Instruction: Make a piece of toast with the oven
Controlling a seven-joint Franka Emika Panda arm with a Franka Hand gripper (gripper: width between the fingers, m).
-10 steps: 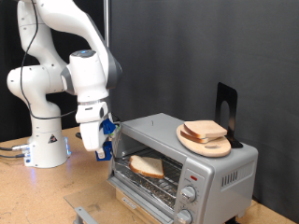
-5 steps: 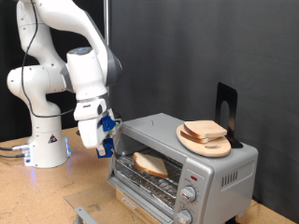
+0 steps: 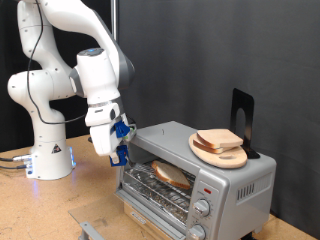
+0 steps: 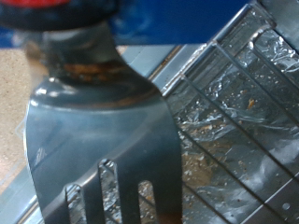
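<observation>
My fingers point(image 3: 117, 148) grip a spatula point(image 4: 107, 140) so I can slide the piece of toast point(image 3: 174, 174) into the oven point(image 3: 205, 165).

**Tally of the scene**

One toaster oven point(image 3: 195, 178) with two round knobs point(image 3: 203, 210) at its near right. One slice of bread point(image 3: 172, 174) inside it; two more slices point(image 3: 218, 140) on one wooden plate point(image 3: 222, 156) on top. One slotted metal spatula point(image 4: 103, 140). One robot arm point(image 3: 70, 70).
</observation>
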